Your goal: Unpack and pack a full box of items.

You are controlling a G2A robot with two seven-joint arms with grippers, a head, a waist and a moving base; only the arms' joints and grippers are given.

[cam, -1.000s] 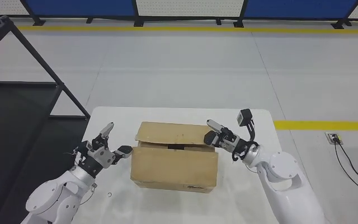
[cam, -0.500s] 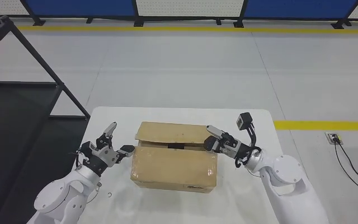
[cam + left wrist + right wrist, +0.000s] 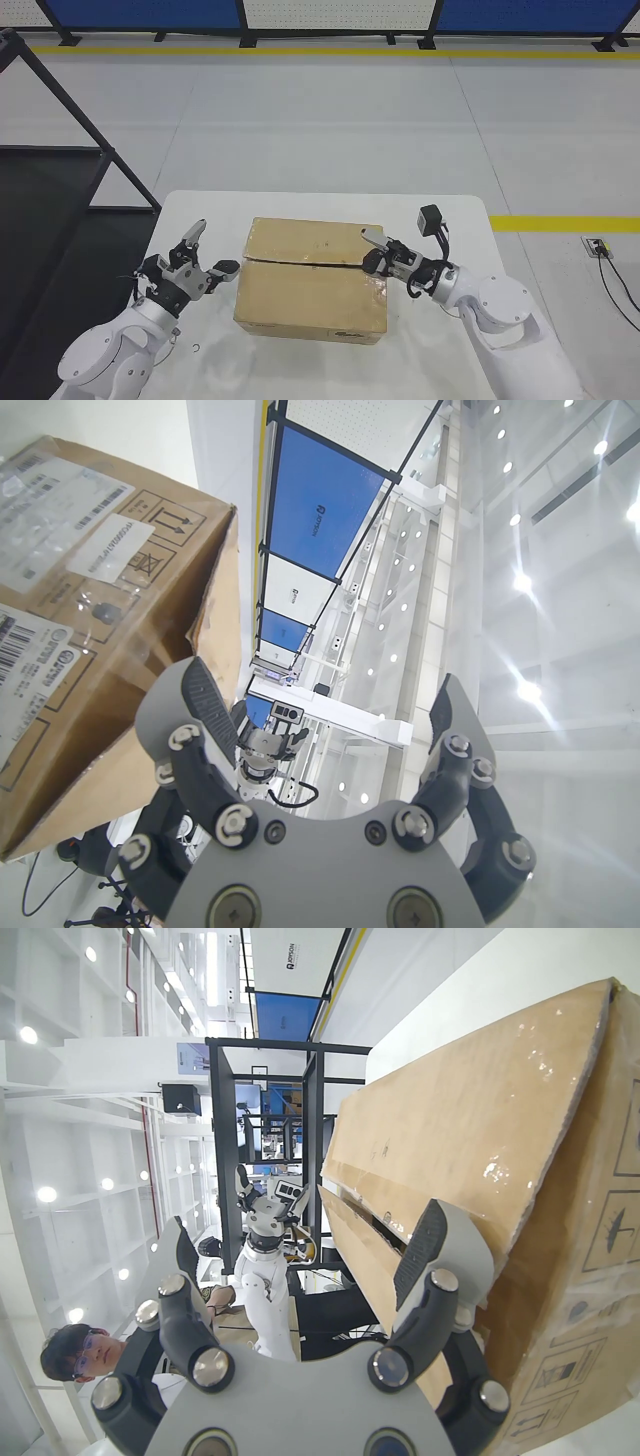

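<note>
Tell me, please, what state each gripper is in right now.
Left gripper: open, holding nothing, beside the box.
Right gripper: open, holding nothing, at the box's top edge.

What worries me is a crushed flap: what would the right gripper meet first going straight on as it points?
Probably the cardboard box: the open right gripper points across its top flaps, one finger at their edge. Whether it would catch them or skim over, depth leaves unclear.
</note>
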